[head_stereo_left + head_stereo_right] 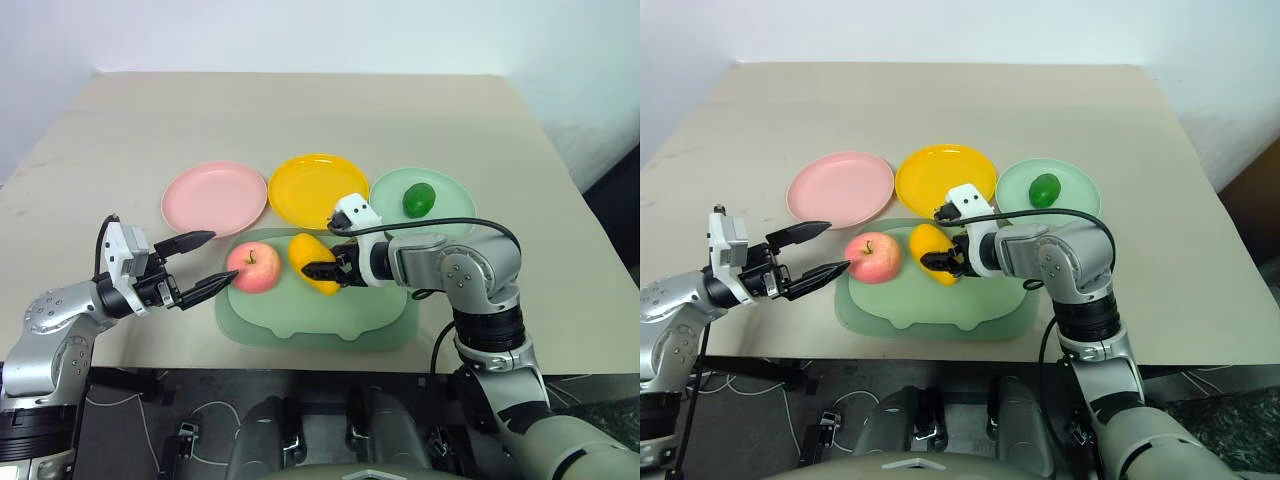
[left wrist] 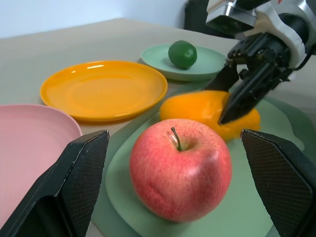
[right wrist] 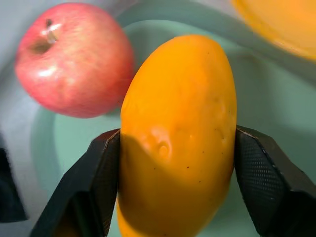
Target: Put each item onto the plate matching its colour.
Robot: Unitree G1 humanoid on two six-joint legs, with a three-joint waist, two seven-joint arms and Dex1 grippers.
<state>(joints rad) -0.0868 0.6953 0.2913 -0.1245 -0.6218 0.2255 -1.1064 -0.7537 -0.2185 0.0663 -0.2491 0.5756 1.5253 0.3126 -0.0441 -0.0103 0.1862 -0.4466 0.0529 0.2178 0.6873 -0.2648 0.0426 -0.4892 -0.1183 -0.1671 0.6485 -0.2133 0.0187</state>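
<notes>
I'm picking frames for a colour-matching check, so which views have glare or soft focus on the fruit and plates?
Left wrist view: apple sharp, yellow plate carries pale glare streaks, green fruit slightly soft. Right wrist view: mango in focus, apple behind it blurred with small highlights. Left eye view: even light, soft shadows, no strong glare.

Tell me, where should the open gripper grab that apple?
Likely across the apple's round middle, coming level from the side where the left gripper already waits open. The stem points up and the mango lies on the far side, so the widest part stands free.
</notes>
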